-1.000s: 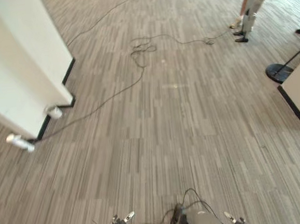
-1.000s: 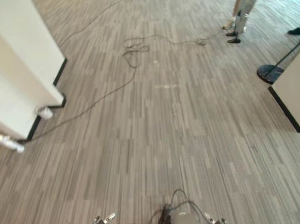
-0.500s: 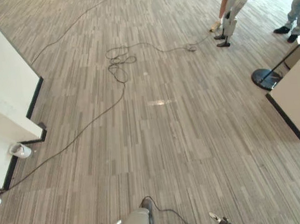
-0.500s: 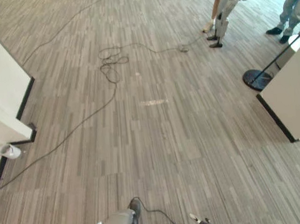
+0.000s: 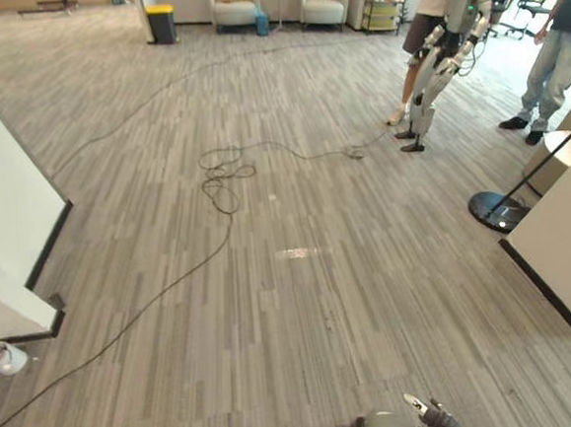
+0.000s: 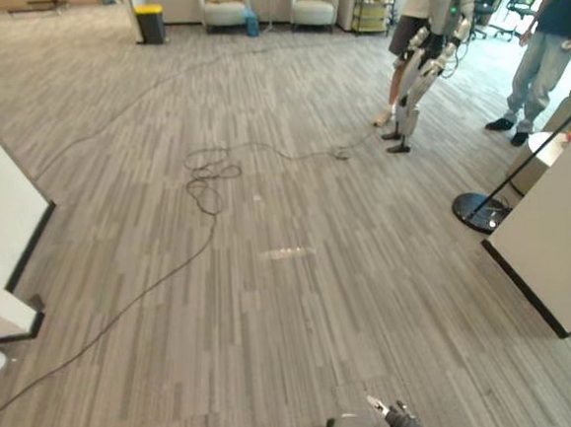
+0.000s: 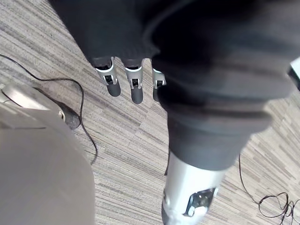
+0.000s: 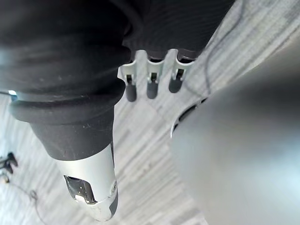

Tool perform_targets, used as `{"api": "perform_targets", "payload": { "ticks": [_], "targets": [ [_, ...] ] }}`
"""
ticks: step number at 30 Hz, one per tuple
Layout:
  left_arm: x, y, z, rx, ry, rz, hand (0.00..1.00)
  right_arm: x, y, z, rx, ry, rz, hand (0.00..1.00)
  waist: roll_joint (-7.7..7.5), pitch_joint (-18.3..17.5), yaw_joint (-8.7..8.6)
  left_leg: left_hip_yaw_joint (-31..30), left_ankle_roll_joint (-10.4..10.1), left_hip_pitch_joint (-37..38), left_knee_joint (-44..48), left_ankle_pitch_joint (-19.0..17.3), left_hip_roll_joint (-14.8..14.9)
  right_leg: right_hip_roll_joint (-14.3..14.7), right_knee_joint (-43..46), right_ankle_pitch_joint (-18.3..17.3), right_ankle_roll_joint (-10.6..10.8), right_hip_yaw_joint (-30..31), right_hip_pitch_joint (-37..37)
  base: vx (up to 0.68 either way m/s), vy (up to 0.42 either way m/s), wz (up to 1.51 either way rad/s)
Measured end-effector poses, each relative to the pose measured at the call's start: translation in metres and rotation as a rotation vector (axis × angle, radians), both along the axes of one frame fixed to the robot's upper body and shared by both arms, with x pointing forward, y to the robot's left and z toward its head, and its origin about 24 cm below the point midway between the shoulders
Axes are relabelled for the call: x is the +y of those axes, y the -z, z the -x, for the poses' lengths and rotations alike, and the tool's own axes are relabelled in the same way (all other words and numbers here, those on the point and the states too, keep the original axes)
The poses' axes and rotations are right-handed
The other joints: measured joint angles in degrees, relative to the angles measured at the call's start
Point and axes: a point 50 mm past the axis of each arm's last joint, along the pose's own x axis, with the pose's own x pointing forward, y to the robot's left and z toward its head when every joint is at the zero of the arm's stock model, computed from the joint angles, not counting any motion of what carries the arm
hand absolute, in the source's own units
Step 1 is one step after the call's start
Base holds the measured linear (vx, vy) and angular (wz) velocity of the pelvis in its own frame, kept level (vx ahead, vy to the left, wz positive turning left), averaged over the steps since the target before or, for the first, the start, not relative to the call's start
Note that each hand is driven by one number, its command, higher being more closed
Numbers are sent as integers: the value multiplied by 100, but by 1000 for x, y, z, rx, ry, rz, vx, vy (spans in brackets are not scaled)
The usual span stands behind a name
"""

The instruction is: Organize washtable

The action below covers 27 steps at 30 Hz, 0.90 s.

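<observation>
Grey striped floor (image 5: 302,301) stretches ahead. Where the washtable stands cannot be told, so how its things will handle, and where to grip them, cannot be judged. Left hand (image 7: 136,89) and right hand (image 8: 151,84) hang low, fingers released and empty.

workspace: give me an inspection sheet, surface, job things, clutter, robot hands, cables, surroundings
surface: grey striped plank floor.
job's things: nothing seen.
clutter: small white cup-shaped object on the floor at the base of the white wall panel.
robot hands: left robot hand and right robot hand, fingers straight, holding nothing.
cables: thin dark cable across the floor, coiled midway.
surroundings: silver humanoid robot, person in jeans, black round stand base, white partition, pale armchairs.
</observation>
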Motion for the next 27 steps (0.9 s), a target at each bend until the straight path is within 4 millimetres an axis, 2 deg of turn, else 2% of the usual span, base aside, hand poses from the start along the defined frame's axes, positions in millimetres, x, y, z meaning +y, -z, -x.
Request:
{"api": "perform_targets", "payload": {
  "ticks": [1,2,3,4,7,8,9,10,11,13,14,16,17,18,19,20,27],
  "targets": [
    [0,0,0,1,-3,0,0,-1,0,0,-2,10,-1,0,10,5,-53,-107,-90,103,-20,-158,126,60,-597,443,104,69,-8,482,-350,41],
    [-2,1,1,2,-6,6,0,-1,-1,-1,-8,23,-1,0,68,-9,-104,-214,-137,250,-81,-318,302,184,-712,941,279,160,89,518,-367,46],
    [-6,1,2,4,-9,16,0,-1,-1,-2,-13,28,-3,0,131,-15,-98,-271,-102,332,-134,-349,416,273,-606,1050,222,116,107,645,-415,50],
    [-18,3,-4,-13,-13,46,0,-8,-4,-5,-26,18,22,0,268,-54,-74,-468,-213,314,14,-111,562,360,-100,551,6,-65,-3,532,-336,38],
    [-23,3,-6,-25,-18,54,0,-11,-4,-6,-27,-6,34,0,346,-76,-88,-749,-503,139,631,281,658,375,451,45,-370,-245,69,519,-315,33],
    [-23,2,-8,-33,-17,52,0,-11,-5,-7,-24,-19,39,0,401,-105,-88,-806,-582,-16,1050,411,664,400,472,-52,-453,-284,168,600,-320,27],
    [-23,1,-13,-49,-15,49,0,-11,-5,-8,-23,-31,43,0,398,-104,-103,-918,-743,-444,1984,697,639,452,325,-109,-526,-307,376,440,-220,22],
    [-22,1,-16,-58,-15,46,0,-10,-5,-7,-18,-38,43,0,333,-65,-83,-923,-875,-684,2496,895,630,472,157,-133,-556,-300,554,506,-226,25],
    [-21,-1,-21,-81,-12,37,0,-7,-3,-7,-6,-53,34,0,274,-14,-69,-685,-933,-1139,3550,699,684,539,-295,-177,-581,-302,1122,464,-181,14],
    [-21,-3,-25,-96,-2,32,0,-4,-2,-5,8,-76,32,0,208,2,-56,-221,-905,-1366,3842,408,721,526,-568,-175,-584,-331,1643,319,-119,8],
    [-22,-4,-29,-112,17,30,0,-1,-1,-4,15,-83,28,0,174,-7,-61,112,-796,-1559,3638,314,682,479,-736,-179,-577,-372,1912,211,-52,6],
    [-24,-5,-36,-131,59,24,0,-1,-1,-2,17,-72,24,0,181,-2,-82,378,-736,-1939,2468,327,417,429,-1029,-218,-466,-495,2248,224,26,12],
    [-28,-5,-38,-130,84,29,0,-5,-1,1,20,-60,31,0,265,-17,-84,373,-730,-2079,1667,683,288,485,-1029,-279,-334,-543,2293,186,75,18],
    [-28,-5,-40,-134,94,30,0,-7,-2,-1,16,-55,37,0,299,7,-72,359,-436,-2173,1445,872,242,555,-1013,-327,-256,-550,2318,193,49,32],
    [-21,-6,-41,-130,123,9,0,-3,0,3,33,-54,23,0,146,-63,-53,310,-394,-2000,1166,977,48,422,-998,-339,-226,-484,2312,150,24,24],
    [-13,-6,-40,-100,175,-8,0,3,6,21,113,-130,21,0,-181,35,-88,51,-223,-959,-1296,2297,-570,79,-1232,-393,80,433,2339,92,-7,18],
    [-13,-6,-41,-104,174,-11,0,2,5,20,108,-146,27,0,-223,1,-90,61,-213,-1162,-1295,2299,-579,56,-1262,-372,107,439,2145,1,-2,-1]
  ]
}}
